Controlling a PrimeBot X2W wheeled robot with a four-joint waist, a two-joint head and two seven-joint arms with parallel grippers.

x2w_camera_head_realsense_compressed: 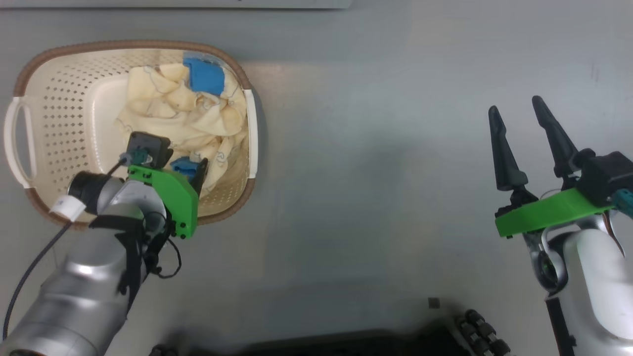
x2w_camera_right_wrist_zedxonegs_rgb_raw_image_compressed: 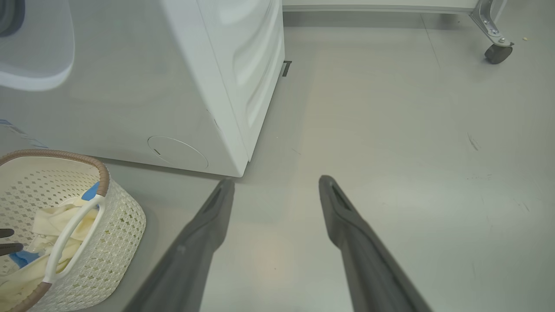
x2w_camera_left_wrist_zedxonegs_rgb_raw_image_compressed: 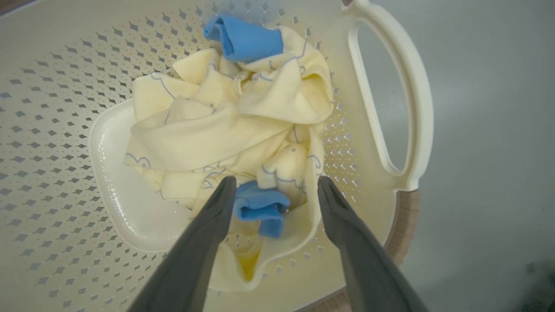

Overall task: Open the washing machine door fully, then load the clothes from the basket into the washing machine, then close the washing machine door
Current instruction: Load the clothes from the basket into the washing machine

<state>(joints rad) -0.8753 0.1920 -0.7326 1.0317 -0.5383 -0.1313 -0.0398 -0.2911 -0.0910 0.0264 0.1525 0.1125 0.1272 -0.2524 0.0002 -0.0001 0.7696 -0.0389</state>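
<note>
The basket (x2w_camera_head_realsense_compressed: 59, 99) stands on the floor with the cream-yellow clothes (x2w_camera_head_realsense_compressed: 183, 113) piled against its right side. My left gripper (x2w_camera_head_realsense_compressed: 190, 173) reaches down into it. In the left wrist view the left gripper (x2w_camera_left_wrist_zedxonegs_rgb_raw_image_compressed: 276, 183) is open, its fingers either side of a blue cuff (x2w_camera_left_wrist_zedxonegs_rgb_raw_image_compressed: 260, 208) of the clothes (x2w_camera_left_wrist_zedxonegs_rgb_raw_image_compressed: 225, 130), not closed on it. My right gripper (x2w_camera_head_realsense_compressed: 517, 106) hangs open over bare floor, far to the right of the basket. The washing machine (x2w_camera_right_wrist_zedxonegs_rgb_raw_image_compressed: 182, 86) stands behind the basket (x2w_camera_right_wrist_zedxonegs_rgb_raw_image_compressed: 121, 225). A pale rounded shape with a dark edge (x2w_camera_right_wrist_zedxonegs_rgb_raw_image_compressed: 34, 43), apparently the washing machine door, crosses the corner.
The grey floor (x2w_camera_head_realsense_compressed: 371, 173) stretches between the basket and my right arm. A round service flap (x2w_camera_right_wrist_zedxonegs_rgb_raw_image_compressed: 177, 151) sits low on the washer front. A caster wheel (x2w_camera_right_wrist_zedxonegs_rgb_raw_image_compressed: 498, 52) of a frame stands further back. My dark base (x2w_camera_head_realsense_compressed: 346, 346) lies along the bottom edge.
</note>
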